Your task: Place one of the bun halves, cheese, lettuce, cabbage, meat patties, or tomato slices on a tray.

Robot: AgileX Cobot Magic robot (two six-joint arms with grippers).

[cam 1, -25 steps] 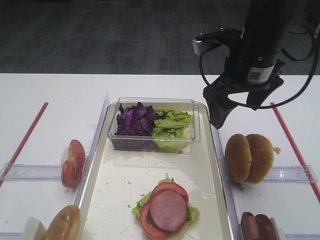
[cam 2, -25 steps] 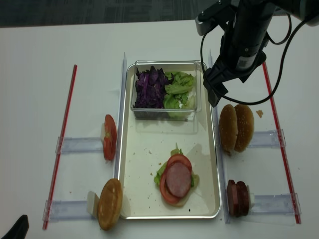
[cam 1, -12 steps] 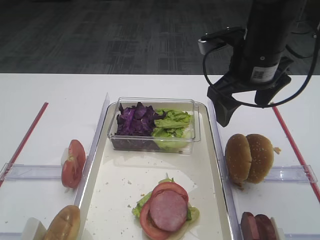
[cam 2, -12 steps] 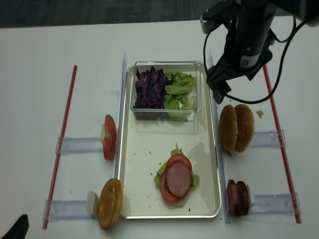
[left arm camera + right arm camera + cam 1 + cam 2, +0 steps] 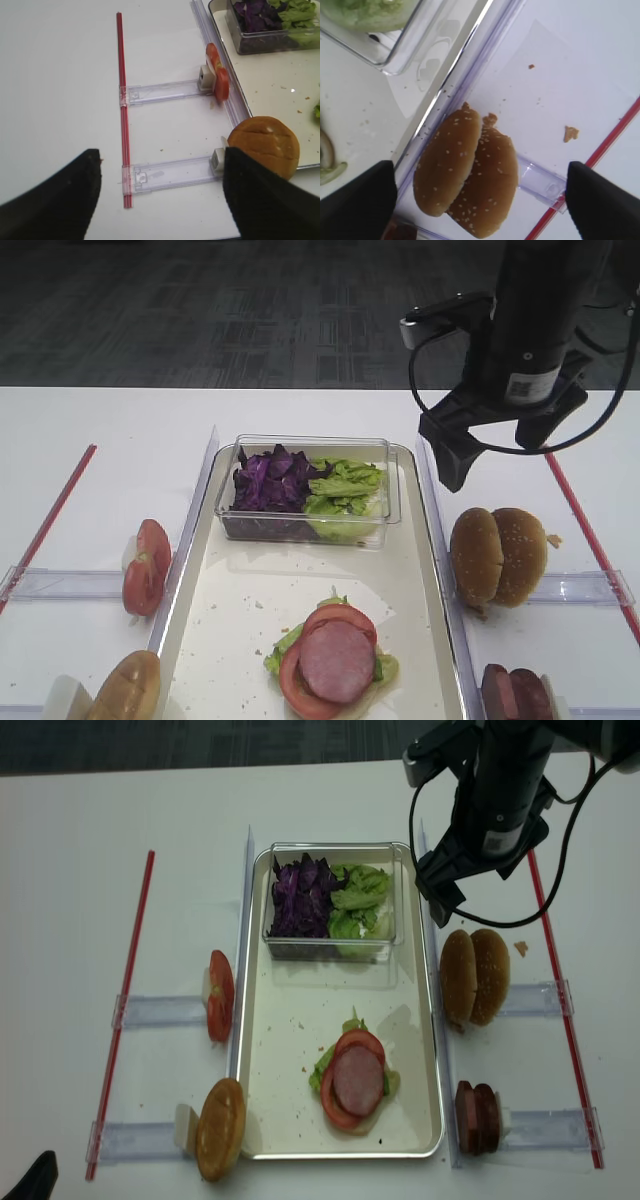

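Observation:
My right gripper [image 5: 492, 445] [image 5: 480, 200] hangs open and empty above two sesame bun halves [image 5: 497, 555] [image 5: 467, 172] that stand on edge right of the tray [image 5: 230, 630]. On the tray lies a stack of lettuce, two tomato slices and a meat patty [image 5: 337, 660]. More meat patties [image 5: 477, 1116] stand at the front right. Tomato slices [image 5: 217, 77] and another bun half [image 5: 264, 145] stand left of the tray. My left gripper [image 5: 160, 200] is open over the table's left front, holding nothing. Cheese does not show plainly.
A clear plastic box [image 5: 390, 490] at the back of the tray holds purple cabbage [image 5: 270, 480] and lettuce [image 5: 345, 488]. Clear plastic holders [image 5: 165, 172] and rails flank the tray. Red strips [image 5: 121, 100] [image 5: 565, 1020] run along both sides of the table.
My right gripper has shifted a little to the right and slightly up, away from the box corner and nearer over the bun halves. Nothing else has moved.

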